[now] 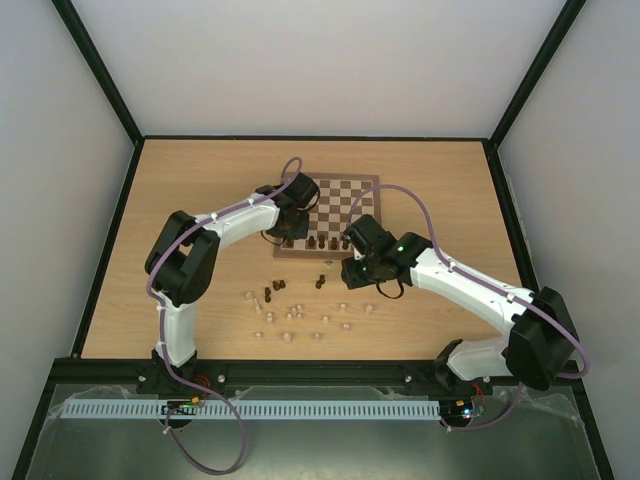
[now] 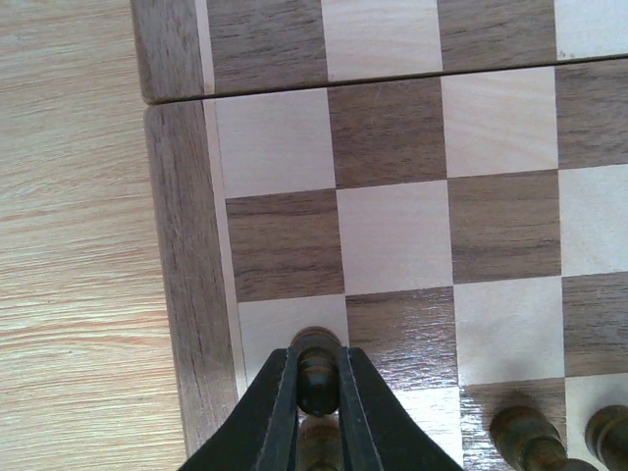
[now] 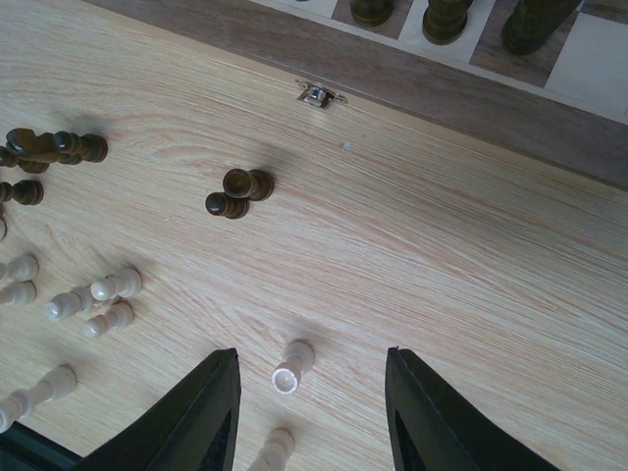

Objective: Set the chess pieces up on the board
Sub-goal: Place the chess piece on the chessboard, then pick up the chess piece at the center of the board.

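The board [image 1: 345, 198] lies at the table's far middle, with a row of dark chess pieces [image 1: 318, 242] on its near edge. My left gripper [image 1: 289, 236] is over the board's near left corner. In the left wrist view it [image 2: 319, 368] is shut on a dark piece [image 2: 319, 385] above the corner squares by the board's frame [image 2: 182, 255]. My right gripper [image 1: 356, 277] hangs over the table just in front of the board. It [image 3: 312, 358] is open and empty, with a pale piece [image 3: 293, 367] lying on the table between its fingers.
Loose dark pieces [image 1: 270, 292] and pale pieces [image 1: 298, 320] are scattered on the table in front of the board. In the right wrist view two dark pieces [image 3: 240, 193] lie ahead, pale ones [image 3: 96, 296] at left, and the board's metal latch [image 3: 319, 94] shows.
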